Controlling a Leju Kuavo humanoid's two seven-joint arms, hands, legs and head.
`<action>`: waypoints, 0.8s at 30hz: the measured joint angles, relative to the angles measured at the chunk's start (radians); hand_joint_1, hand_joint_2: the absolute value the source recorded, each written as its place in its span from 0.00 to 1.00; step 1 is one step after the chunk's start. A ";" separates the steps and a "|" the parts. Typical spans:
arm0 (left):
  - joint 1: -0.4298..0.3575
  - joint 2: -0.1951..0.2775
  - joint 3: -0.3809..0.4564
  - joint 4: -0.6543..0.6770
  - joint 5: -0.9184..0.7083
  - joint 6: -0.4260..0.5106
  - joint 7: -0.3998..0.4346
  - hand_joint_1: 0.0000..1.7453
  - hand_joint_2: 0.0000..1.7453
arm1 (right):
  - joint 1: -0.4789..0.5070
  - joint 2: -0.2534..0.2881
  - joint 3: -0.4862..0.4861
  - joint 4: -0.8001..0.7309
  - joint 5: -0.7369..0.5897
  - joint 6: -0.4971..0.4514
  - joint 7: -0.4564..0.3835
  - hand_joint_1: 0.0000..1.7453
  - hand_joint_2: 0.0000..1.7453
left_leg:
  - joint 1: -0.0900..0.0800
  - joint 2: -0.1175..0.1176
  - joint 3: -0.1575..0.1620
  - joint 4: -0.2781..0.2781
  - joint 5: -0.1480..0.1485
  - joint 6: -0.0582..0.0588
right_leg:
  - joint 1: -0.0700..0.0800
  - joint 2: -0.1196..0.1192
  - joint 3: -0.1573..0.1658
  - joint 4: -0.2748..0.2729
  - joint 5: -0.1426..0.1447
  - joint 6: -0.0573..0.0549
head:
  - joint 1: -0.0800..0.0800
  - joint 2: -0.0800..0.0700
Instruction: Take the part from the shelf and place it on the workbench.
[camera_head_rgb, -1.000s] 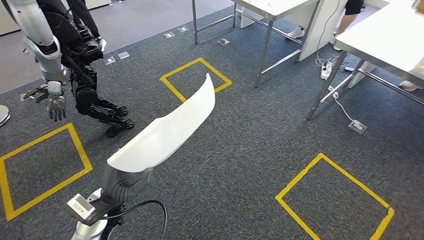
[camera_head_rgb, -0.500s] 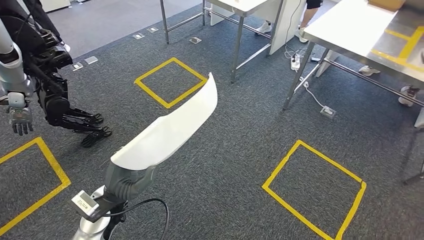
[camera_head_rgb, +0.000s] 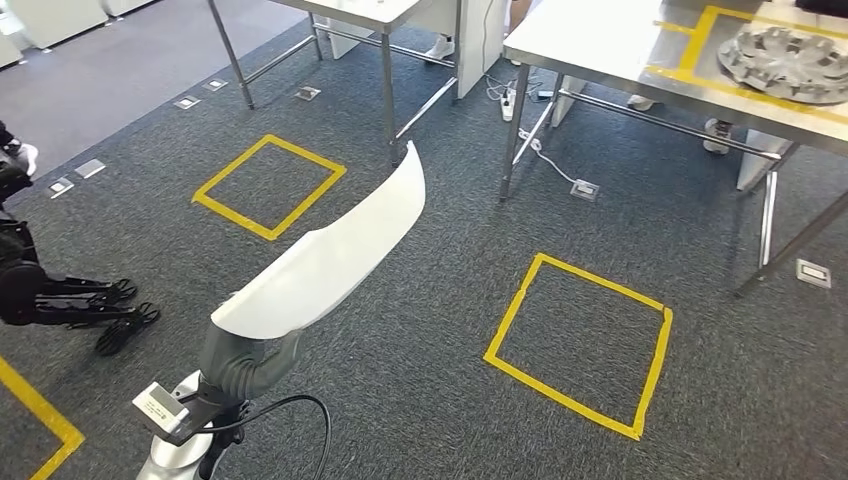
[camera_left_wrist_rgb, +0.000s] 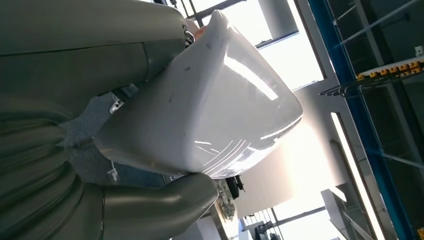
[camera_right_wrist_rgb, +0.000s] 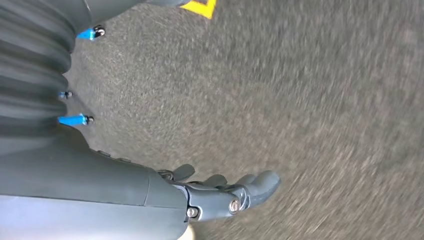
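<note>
1. The left hand (camera_head_rgb: 250, 362) grips the near end of the part (camera_head_rgb: 330, 255), a long, curved white panel, and holds it up over the dark grey carpet (camera_head_rgb: 430, 340).
2. In the left wrist view the hand's (camera_left_wrist_rgb: 90, 200) thick grey thumb (camera_left_wrist_rgb: 160, 200) presses against the glossy underside of the part (camera_left_wrist_rgb: 210, 105).
3. The part rises away from the hand, its far tip near the leg of a metal table (camera_head_rgb: 385, 75).
4. The right hand (camera_right_wrist_rgb: 220, 197) hangs over the carpet (camera_right_wrist_rgb: 300, 100), holding nothing; its fingers (camera_right_wrist_rgb: 260, 185) are stretched out open.
5. A steel tabletop (camera_head_rgb: 600, 50) with yellow tape lines stands ahead to the right, carrying a grey metal casting (camera_head_rgb: 785, 60).
6. Yellow tape squares (camera_head_rgb: 578, 345) mark the floor.
7. Another robot's black legs (camera_head_rgb: 60, 300) stand at the left.
</note>
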 joint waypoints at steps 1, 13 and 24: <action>-0.003 0.001 0.000 0.000 0.000 -0.001 0.000 1.00 1.00 | 0.000 -0.011 0.000 0.002 -0.004 -0.003 0.002 0.00 1.00 | 0.003 -0.023 0.031 -0.071 0.031 0.001 | 0.000 0.014 0.000 0.002 -0.001 0.005 | -0.002 0.000; -0.028 -0.002 0.001 0.019 0.009 -0.026 0.000 1.00 1.00 | 0.013 -0.056 -0.005 0.006 -0.015 0.021 -0.001 0.00 1.00 | -0.004 0.048 0.078 -0.190 0.070 0.057 | -0.005 -0.062 -0.155 0.287 -0.121 0.062 | 0.020 0.000; -0.050 0.001 0.000 0.037 -0.009 -0.040 0.010 1.00 1.00 | 0.018 -0.031 -0.005 0.006 0.000 0.046 0.015 0.00 1.00 | -0.008 0.076 0.082 -0.130 0.006 0.005 | -0.003 -0.085 -0.006 -0.005 0.005 0.005 | 0.016 0.000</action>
